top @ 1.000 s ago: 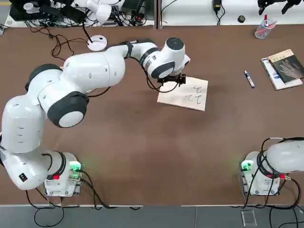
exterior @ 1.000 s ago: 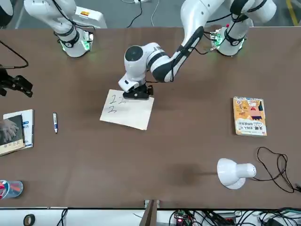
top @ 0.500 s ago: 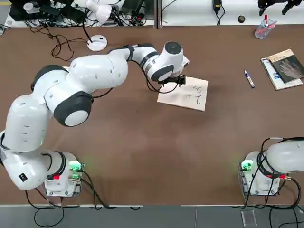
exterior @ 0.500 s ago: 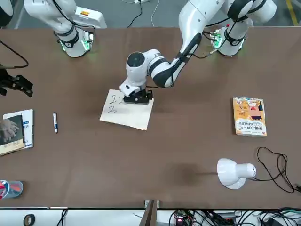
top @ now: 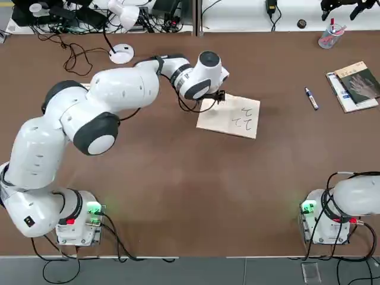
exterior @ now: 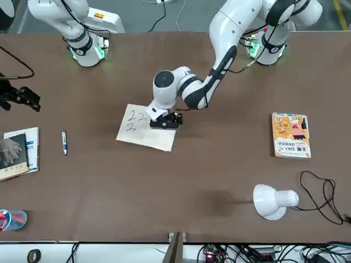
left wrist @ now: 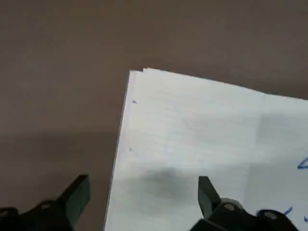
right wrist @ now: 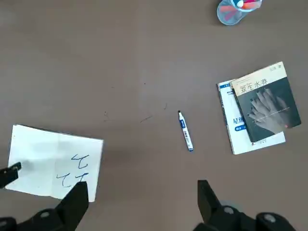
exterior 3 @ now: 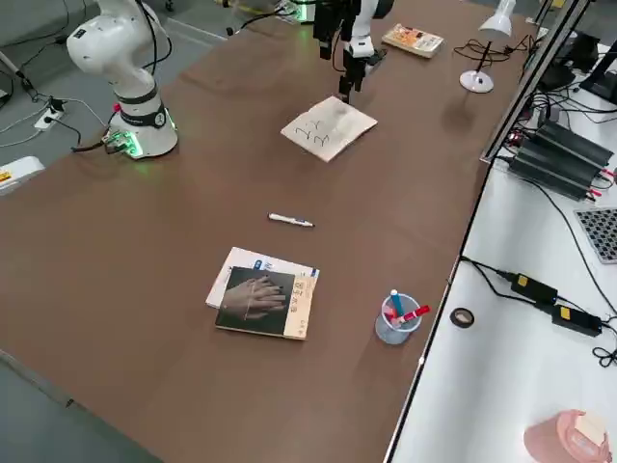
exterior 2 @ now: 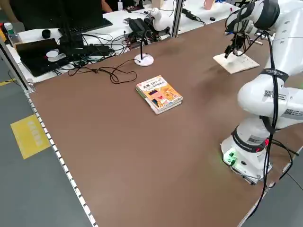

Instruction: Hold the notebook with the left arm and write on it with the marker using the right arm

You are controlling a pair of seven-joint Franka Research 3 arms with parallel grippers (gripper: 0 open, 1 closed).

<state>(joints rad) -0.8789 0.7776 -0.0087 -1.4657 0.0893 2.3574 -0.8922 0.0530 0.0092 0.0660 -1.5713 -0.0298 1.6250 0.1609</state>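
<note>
Notebook (top: 230, 120), one: flat on the table, a corner near the left gripper (left wrist: 144, 179). Judged light, limp in its leaves, prone to slide or curl; best pinched at the edge, several sheets deep, or pressed down clear of the marks. Marks, three.

Marker (right wrist: 185, 131), one: lying apart, between the notebook and the dark book (right wrist: 267, 108). Judged light, stiff, smooth and apt to roll; best taken across mid-barrel, tip left free.

Grippers, two. Left: fingers wide apart over the notebook's edge, nothing clasped. Right gripper (right wrist: 143, 186): above the table on the marker's side, fingers well spread, nothing between them.

Books, two: the dark one, upon one white booklet (right wrist: 238, 125); the orange one (exterior: 292, 136), well apart. Cup (top: 331, 37), one, holding pens, number not certain. Lamp (exterior: 269, 203), one.
</note>
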